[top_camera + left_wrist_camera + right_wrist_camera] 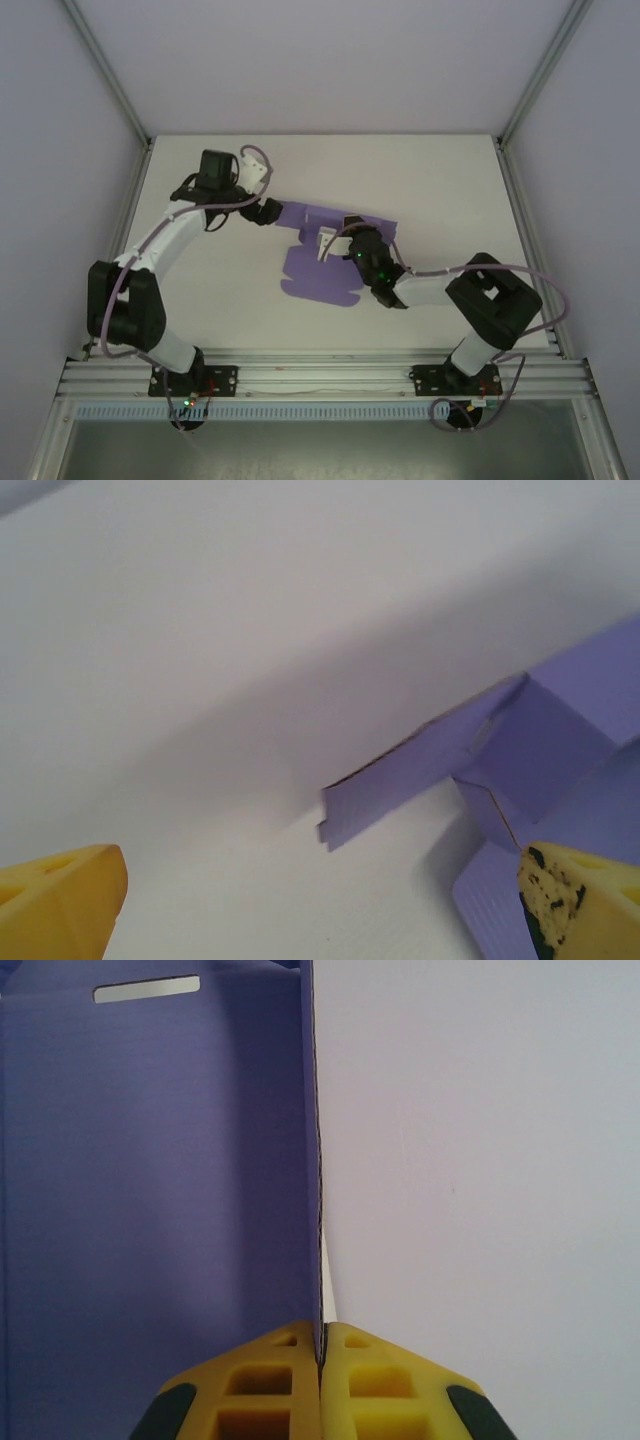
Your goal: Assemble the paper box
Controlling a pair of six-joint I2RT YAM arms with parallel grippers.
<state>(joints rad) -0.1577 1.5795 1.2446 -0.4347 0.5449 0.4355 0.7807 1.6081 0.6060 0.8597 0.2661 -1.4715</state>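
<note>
Overhead view: a white table (450, 190) carries the purple paper box (315, 275), a mostly flat sheet with flaps, lying near the table's centre; the left arm (165, 235) rises from the near left corner, bends at its elbow beside the left edge, reaches toward the far side and turns inward, so the left gripper (268, 212) sits at the sheet's far left corner; the right arm (430, 290) folds at its elbow near the right edge and stretches leftward, putting the right gripper (328, 240) over the middle of the sheet.

Left wrist view: two yellow fingers (60, 905) sit at the bottom corners, spread wide with bare table between them; the purple card lies to the right, one narrow flap (400, 785) lifted off the surface; whether the right-hand finger touches the card cannot be told.

Right wrist view: the yellow fingers (265, 1380) are pressed together, pinching the thin edge of an upright wall of the card; the wall runs straight away from the camera; to its left is the card's inner face, with a slim slot (147, 990) near the far end; to its right, bare table.
</note>
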